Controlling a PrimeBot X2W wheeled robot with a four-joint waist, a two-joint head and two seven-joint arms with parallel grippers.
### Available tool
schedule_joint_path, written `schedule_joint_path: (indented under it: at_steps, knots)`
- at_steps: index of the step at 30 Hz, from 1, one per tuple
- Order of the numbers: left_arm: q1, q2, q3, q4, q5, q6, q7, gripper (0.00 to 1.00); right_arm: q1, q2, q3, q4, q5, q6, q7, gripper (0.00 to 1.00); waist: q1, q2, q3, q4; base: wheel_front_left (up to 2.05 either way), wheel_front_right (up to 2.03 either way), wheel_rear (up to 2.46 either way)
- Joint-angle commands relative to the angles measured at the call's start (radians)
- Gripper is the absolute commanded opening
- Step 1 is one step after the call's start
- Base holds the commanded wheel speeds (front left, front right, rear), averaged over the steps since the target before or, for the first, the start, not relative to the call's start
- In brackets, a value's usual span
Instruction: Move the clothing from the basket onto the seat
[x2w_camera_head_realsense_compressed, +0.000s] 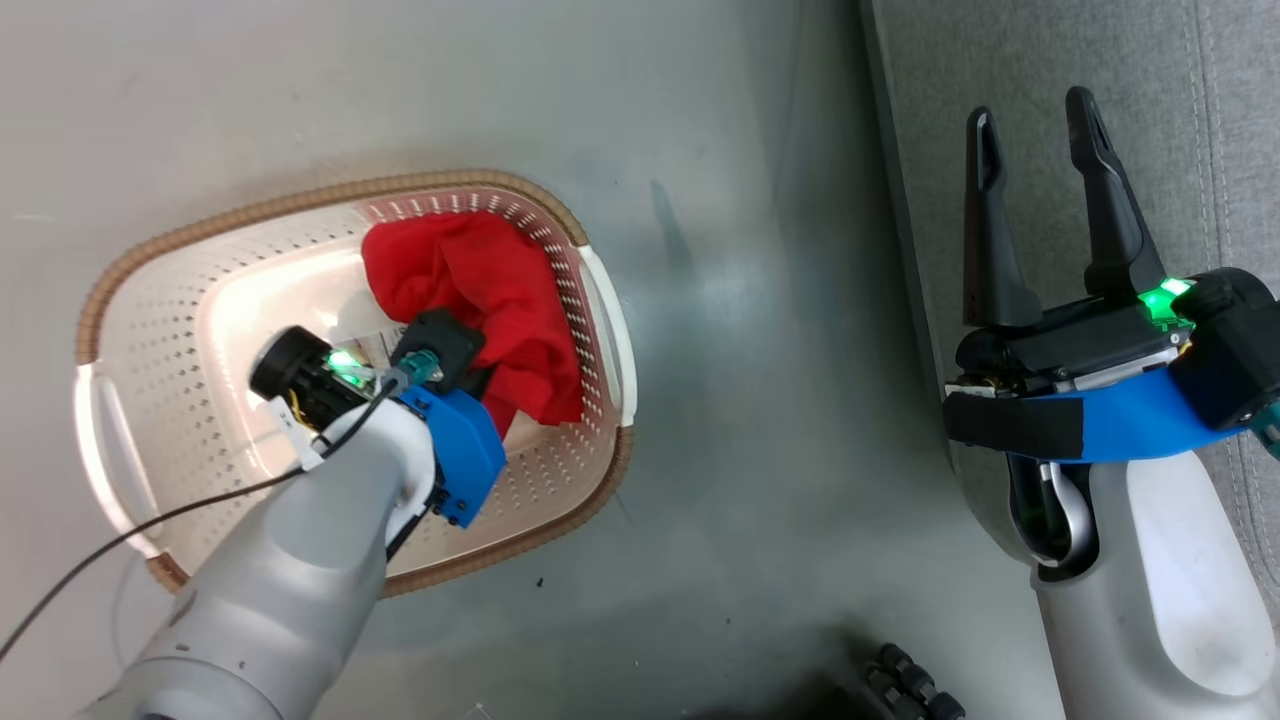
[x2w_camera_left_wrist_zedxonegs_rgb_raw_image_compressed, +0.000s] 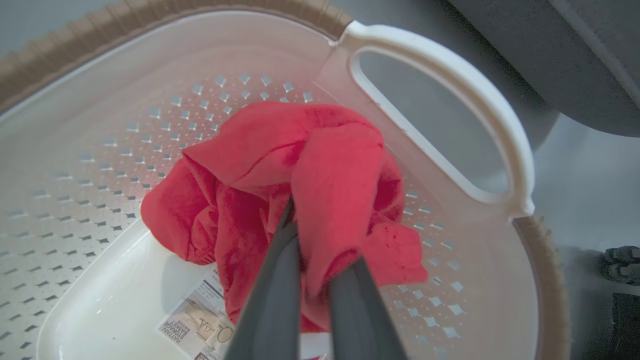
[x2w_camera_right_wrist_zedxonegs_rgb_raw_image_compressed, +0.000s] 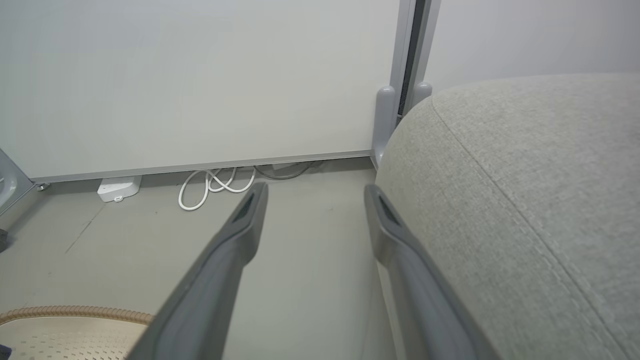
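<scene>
Head view: basket (x2w_camera_head_realsense_compressed: 300, 200) sits on the grey floor (x2w_camera_head_realsense_compressed: 750, 420), at about 9 o'clock from the seat (x2w_camera_head_realsense_compressed: 1200, 120), well apart from it.

The clothing (x2w_camera_head_realsense_compressed: 490, 290) is in the basket, a bunched red heap against the wall at the basket's 2 to 3 o'clock side, next to the white handle (x2w_camera_head_realsense_compressed: 610, 330). The part that shows is all red.

Left gripper (x2w_camera_left_wrist_zedxonegs_rgb_raw_image_compressed: 312, 270): reaches down into the basket from 7 o'clock. In the left wrist view its two dark fingers (x2w_camera_left_wrist_zedxonegs_rgb_raw_image_compressed: 270, 300) are drawn close together with a fold of the red fabric pinched between them; the cloth drapes over the tip of the finger on that view's right. The heap touches the perforated wall and the basket bottom. A printed paper label (x2w_camera_left_wrist_zedxonegs_rgb_raw_image_compressed: 200, 320) lies on the basket bottom just beside the cloth, at 7 o'clock of it.

Right gripper (x2w_camera_head_realsense_compressed: 1030, 110): fingers spread apart, nothing between them, pointing to 12 o'clock over the near edge of the seat. In the right wrist view one finger (x2w_camera_right_wrist_zedxonegs_rgb_raw_image_compressed: 400, 250) runs alongside the seat's rounded side; I cannot tell whether it touches.

A white cable (x2w_camera_right_wrist_zedxonegs_rgb_raw_image_compressed: 210, 185) lies coiled on the floor at the wall.
</scene>
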Motion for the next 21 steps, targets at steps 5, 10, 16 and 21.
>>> schedule_joint_path:
  at_steps: [5, 10, 16, 21]
  knots:
    - [0.041, 0.003, 0.011, -0.074, -0.016, 0.001, -0.003, 0.00, 0.015, -0.007, -0.006, 0.011, -0.001, -0.001, 0.000, 1.00, 0.0000, 0.0000, -0.058, 0.033, 0.00, 0.00, 0.00]
    - [0.075, 0.003, 0.056, -0.160, -0.009, 0.002, -0.003, 0.00, 0.030, -0.019, -0.010, 0.021, -0.001, -0.001, 0.000, 1.00, 0.0000, 0.0000, -0.111, 0.068, 0.00, 0.00, 0.00]
    - [0.134, 0.002, 0.141, -0.264, 0.016, 0.013, -0.003, 0.00, 0.052, -0.027, -0.014, 0.037, -0.001, -0.001, 0.000, 1.00, 0.0000, 0.0000, -0.188, 0.107, 0.00, 0.00, 0.00]
    - [0.185, 0.007, 0.214, -0.358, 0.050, 0.019, -0.003, 0.00, 0.078, -0.029, -0.018, 0.047, -0.002, -0.001, 0.000, 1.00, 0.0000, 0.0000, -0.254, 0.134, 0.00, 0.00, 0.00]
